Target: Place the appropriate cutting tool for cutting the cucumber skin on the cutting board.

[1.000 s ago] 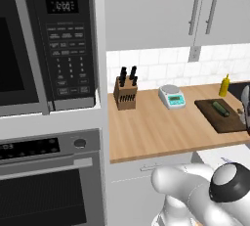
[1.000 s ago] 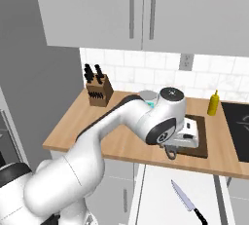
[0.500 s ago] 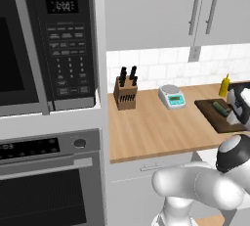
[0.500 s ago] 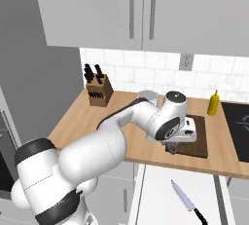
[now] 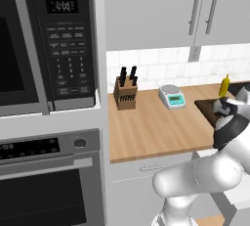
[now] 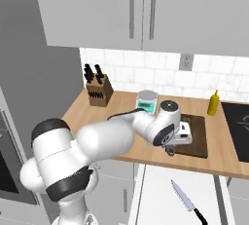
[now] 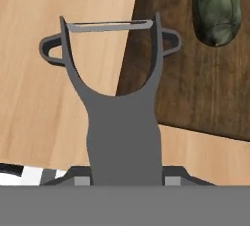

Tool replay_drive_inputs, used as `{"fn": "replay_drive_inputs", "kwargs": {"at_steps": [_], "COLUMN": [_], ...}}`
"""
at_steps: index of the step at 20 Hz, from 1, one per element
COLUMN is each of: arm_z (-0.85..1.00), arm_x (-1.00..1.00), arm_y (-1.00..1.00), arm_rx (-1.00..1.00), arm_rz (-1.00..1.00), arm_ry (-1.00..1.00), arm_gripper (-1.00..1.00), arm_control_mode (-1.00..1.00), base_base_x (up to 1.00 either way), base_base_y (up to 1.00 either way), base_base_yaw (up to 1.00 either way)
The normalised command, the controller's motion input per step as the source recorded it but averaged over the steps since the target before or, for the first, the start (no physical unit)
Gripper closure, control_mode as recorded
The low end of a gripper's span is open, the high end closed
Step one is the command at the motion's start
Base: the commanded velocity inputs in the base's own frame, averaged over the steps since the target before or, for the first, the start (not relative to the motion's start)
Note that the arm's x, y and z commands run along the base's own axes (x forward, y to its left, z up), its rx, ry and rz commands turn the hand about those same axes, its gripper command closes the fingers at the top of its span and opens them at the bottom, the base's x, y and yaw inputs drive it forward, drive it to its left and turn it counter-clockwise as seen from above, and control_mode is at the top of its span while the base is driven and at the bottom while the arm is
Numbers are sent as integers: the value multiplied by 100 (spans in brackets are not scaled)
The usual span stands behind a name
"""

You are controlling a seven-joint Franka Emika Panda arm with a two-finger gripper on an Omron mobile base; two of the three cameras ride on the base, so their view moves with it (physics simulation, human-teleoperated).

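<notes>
My gripper (image 7: 124, 177) is shut on the handle of a grey Y-shaped peeler (image 7: 122, 117). The peeler's blade end hangs over the left edge of the dark brown cutting board (image 7: 195, 88), half above the light countertop. The dark green cucumber (image 7: 216, 7) lies on the board, to the upper right of the blade and apart from it. In the right base view the gripper (image 6: 171, 148) hovers over the near left corner of the cutting board (image 6: 198, 139). In the left base view the gripper (image 5: 222, 108) is at the cutting board (image 5: 205, 106), by the right edge.
On the counter behind the board stand a kitchen scale (image 6: 147, 101), a knife block (image 6: 97, 90) and a yellow squeeze bottle (image 6: 213, 103). A black cooktop (image 6: 238, 126) borders the board on the right. A kitchen knife (image 6: 187, 202) lies low in front of the counter.
The arm has shifted and its elbow has moved higher up in the right base view. The hand has stayed over the board's near left corner, settling slightly lower.
</notes>
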Motion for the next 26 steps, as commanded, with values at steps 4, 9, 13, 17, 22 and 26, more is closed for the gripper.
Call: {"fn": "replay_drive_inputs", "kwargs": {"at_steps": [4, 9, 13, 17, 22, 26], "arm_z": [-25, -5, -1, 0, 34, 92], "arm_x": [45, 44, 32, 12, -22, -47], "arm_y": [-35, -47, -31, -18, 0, 36], "arm_rx": [0, 0, 0, 0, 2, 0], "arm_rz": [-2, -5, -2, 0, 0, 0], "arm_ry": [0, 0, 0, 0, 0, -1], "arm_gripper": [100, 100, 100, -100, -100, -100], "arm_control_mode": [-100, -100, -100, -100, -100, -100], "base_base_x": [0, 0, 0, 0, 0, 0], "base_base_y": [0, 0, 0, 0, 0, 0], "base_base_yaw": [0, 0, 0, 0, 0, 0]}}
